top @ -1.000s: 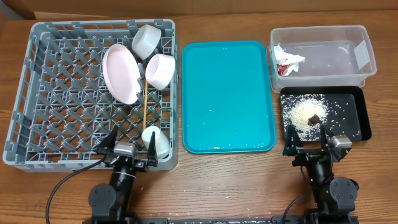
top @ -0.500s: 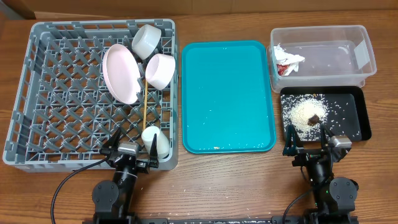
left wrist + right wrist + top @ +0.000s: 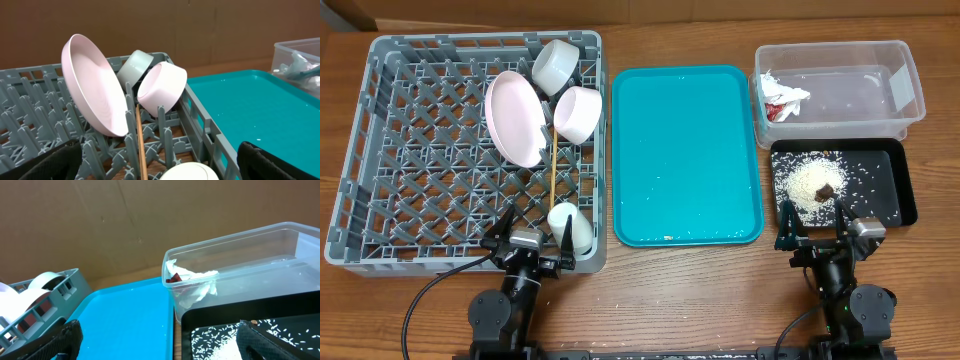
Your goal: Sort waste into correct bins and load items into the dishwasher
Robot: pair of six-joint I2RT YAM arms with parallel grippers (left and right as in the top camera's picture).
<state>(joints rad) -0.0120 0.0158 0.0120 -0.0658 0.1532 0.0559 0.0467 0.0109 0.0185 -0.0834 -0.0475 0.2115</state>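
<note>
overhead: left gripper (image 3: 533, 226) spread at the dish rack (image 3: 420, 256) wall, right gripper (image 3: 812, 214) spread at black tray (image 3: 909, 185) rim.

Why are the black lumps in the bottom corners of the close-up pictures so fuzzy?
Left wrist view: those are fingers of the left gripper, too near the lens to focus; the plate behind is sharp. Right wrist view: same for fingers of the right gripper; the clear tub is sharp. Overhead view: all sharp.

Plate (image 3: 515, 118), bowls (image 3: 577, 112), cup (image 3: 568, 224) and chopsticks (image 3: 553, 170) sit in grey rack (image 3: 350, 150); wrapper (image 3: 782, 98) in clear tub (image 3: 910, 95), rice (image 3: 805, 182) in black tray (image 3: 905, 190)
</note>
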